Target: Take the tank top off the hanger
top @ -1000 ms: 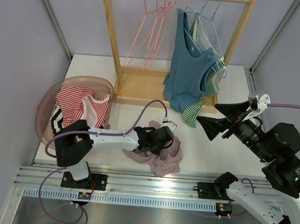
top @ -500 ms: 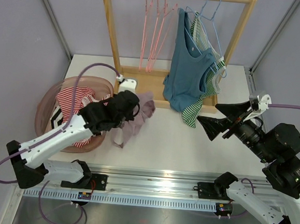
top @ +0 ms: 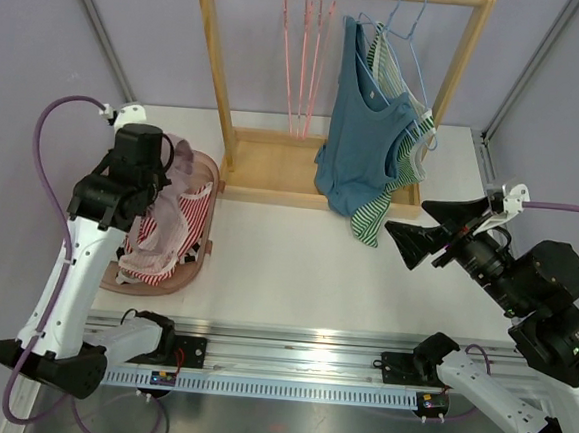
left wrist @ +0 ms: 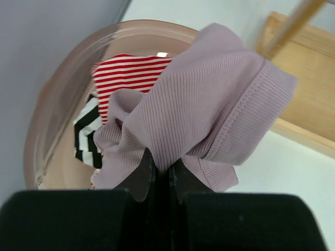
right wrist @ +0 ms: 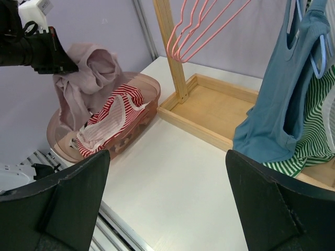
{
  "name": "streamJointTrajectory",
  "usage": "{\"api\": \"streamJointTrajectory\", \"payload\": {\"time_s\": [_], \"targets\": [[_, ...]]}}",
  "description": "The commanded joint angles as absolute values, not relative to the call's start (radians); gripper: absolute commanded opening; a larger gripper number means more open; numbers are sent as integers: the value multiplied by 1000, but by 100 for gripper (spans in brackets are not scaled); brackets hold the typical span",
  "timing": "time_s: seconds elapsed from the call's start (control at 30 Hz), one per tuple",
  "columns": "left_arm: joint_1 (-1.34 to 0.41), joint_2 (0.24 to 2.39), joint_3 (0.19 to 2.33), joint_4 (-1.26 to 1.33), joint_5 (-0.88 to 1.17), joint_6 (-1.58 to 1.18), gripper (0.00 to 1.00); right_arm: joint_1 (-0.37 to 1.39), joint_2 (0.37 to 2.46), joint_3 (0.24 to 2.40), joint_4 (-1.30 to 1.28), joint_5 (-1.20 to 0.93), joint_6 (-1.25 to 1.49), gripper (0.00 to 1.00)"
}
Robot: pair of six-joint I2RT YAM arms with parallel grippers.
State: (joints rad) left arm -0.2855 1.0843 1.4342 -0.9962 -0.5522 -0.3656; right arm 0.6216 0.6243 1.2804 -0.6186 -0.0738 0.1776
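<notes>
Right fingers [right wrist: 63,196] held spread wide above worktop [top: 296,267]. Left fingers [left wrist: 140,180] pressed together on ribbed lilac tank top [left wrist: 209,115], which is dangled over pink basket [left wrist: 49,120] of striped clothes. Farther back, blue tank top [top: 361,132] seen hung on wooden rack [top: 213,70], beside pink hangers [top: 303,57].

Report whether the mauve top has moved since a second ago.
Yes. The mauve top moved left, away from the wooden rack, to above the pink basket.
</notes>
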Motion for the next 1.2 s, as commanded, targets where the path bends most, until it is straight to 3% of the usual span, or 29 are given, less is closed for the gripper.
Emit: {"api": "streamJointTrajectory", "payload": {"time_s": [0.0,0.07,0.17,0.23,0.37,0.5,0.77,0.9,1.03,1.17], "targets": [[-192,1086,1414,-937,-483,-328,0,627,629,1312,-623,-12,189,100],[-131,1118,1398,-937,-473,-336,7,626,643,1325,-637,35,190,99],[-89,1147,1390,-937,-448,-347,54,627,675,1362,-673,124,198,100],[-80,1149,1390,-939,-439,-353,99,627,696,1377,-705,226,215,100],[-77,1129,1391,-942,-420,-350,99,627,773,1420,-739,373,233,99],[-90,1072,1362,-896,-190,-304,99,627,870,1465,-758,451,213,100],[-267,936,1203,-828,-22,-285,99,615,1060,1596,-673,502,123,99],[-377,887,1085,-784,58,-314,99,556,1187,1733,-716,459,77,94],[-520,851,986,-720,37,-340,99,512,1304,1863,-733,364,26,80],[-566,825,940,-687,60,-364,99,456,1480,2098,-798,330,-36,76]]}}
